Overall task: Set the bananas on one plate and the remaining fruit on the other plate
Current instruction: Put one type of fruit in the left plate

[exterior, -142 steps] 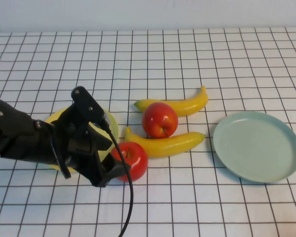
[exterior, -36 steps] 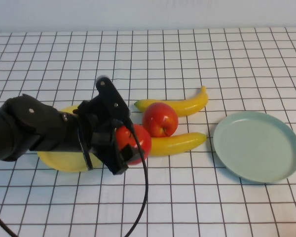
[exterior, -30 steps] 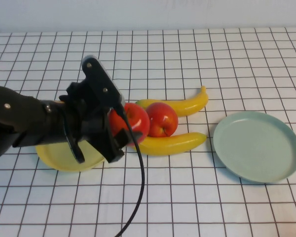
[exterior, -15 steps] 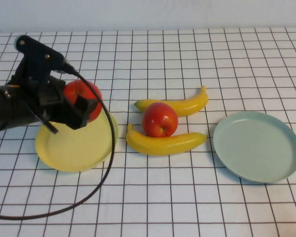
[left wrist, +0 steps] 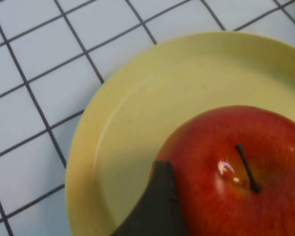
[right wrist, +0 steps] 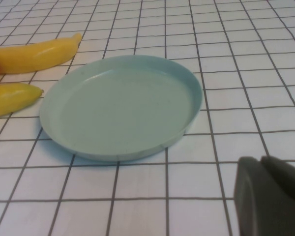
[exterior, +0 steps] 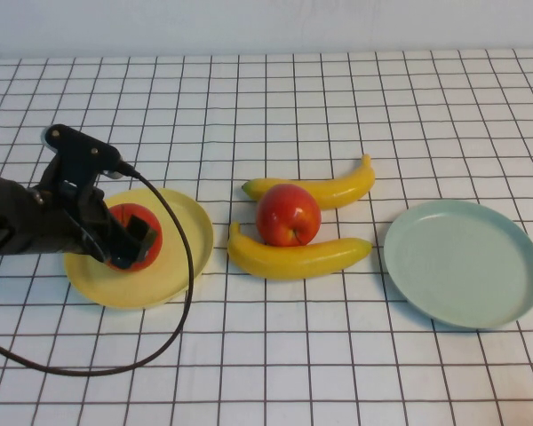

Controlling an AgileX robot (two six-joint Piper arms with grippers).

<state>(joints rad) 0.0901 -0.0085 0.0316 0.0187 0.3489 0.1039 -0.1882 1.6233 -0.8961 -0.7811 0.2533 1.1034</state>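
The shiny red plastic-looking apple [exterior: 133, 235] in the left claw [exterior: 126, 241] now sits low over the round yellow shallow plate [exterior: 182, 266], inside its rim. Half a second ago it was held higher, above the plate's far edge, and a second ago it hung beside the other fruit in the middle of the counter [exterior: 338, 106]. So the first apple has been carried across and brought down; judging by how low it is, it is at or very near the plate's floor, and letting go looks like the step in hand. The left claw is closed around this apple, a dark finger [left wrist: 155, 206] pressed to its side in the left wrist view.

The second red apple [exterior: 288, 215] has not moved: it rests between the two long curved yellow bananas, touching the nearer banana [exterior: 298, 258], with the farther banana [exterior: 324, 189] just behind it. The round pale blue-green plate [exterior: 463, 263] on the right holds nothing, so three of the four pieces are left to sort.

Whether the held apple actually touches the plate cannot be told, since the arm covers its underside. The right claw [right wrist: 270, 194] does not show in the high view; its wrist view has it near the blue-green plate, fingers pressed together with no gap and holding nothing.
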